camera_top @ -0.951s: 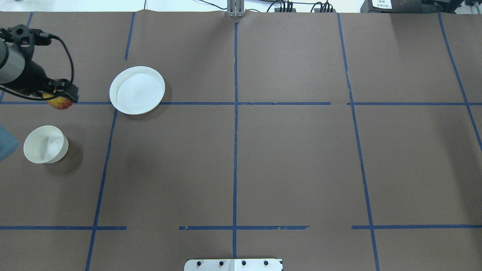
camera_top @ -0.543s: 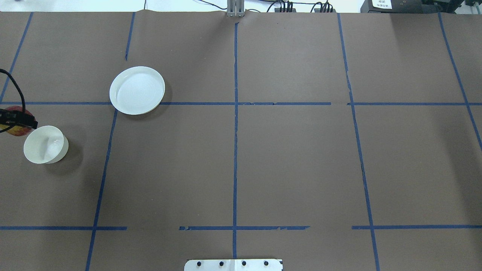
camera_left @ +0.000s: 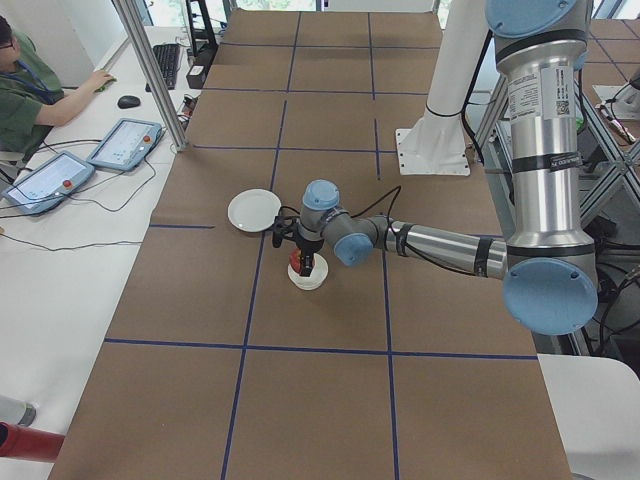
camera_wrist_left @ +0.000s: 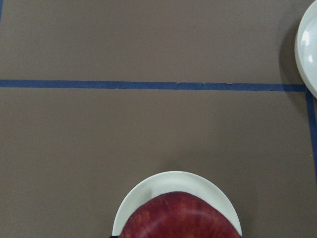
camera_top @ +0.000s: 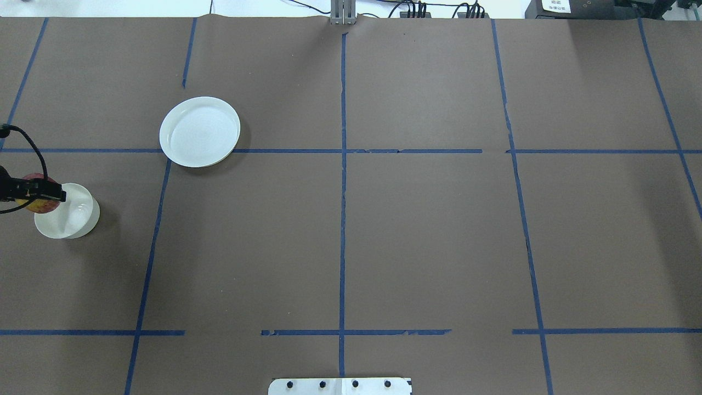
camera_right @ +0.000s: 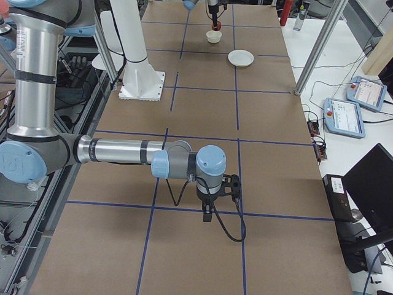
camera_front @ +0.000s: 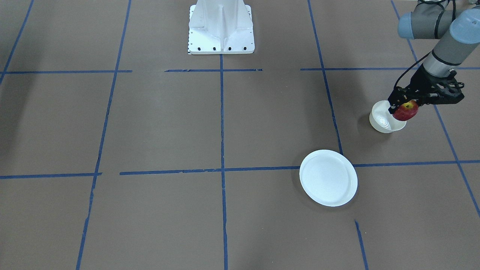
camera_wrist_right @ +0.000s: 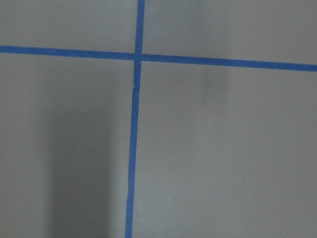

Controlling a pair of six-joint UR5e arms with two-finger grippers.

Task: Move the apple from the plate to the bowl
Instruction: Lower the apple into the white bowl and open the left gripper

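My left gripper (camera_front: 404, 106) is shut on the small red apple (camera_front: 407, 113) and holds it just above the small deep white bowl (camera_front: 381, 122), over the bowl's outer rim. In the overhead view the apple (camera_top: 39, 206) overlaps the left edge of the bowl (camera_top: 74, 219). The left wrist view shows the apple (camera_wrist_left: 181, 218) over the bowl's rim (camera_wrist_left: 171, 179). The flat white plate (camera_top: 199, 131) lies bare farther out. My right gripper (camera_right: 212, 208) hovers low over bare table; I cannot tell if it is open or shut.
The table is brown paper marked with blue tape lines. The robot's white base (camera_front: 221, 26) stands at the middle of the near edge. The plate also shows in the front view (camera_front: 328, 177) and at the left wrist view's right edge (camera_wrist_left: 308, 44).
My left gripper has carried the apple from beside the plate's row toward me and down, from off the bowl's far side to over the bowl's left rim.
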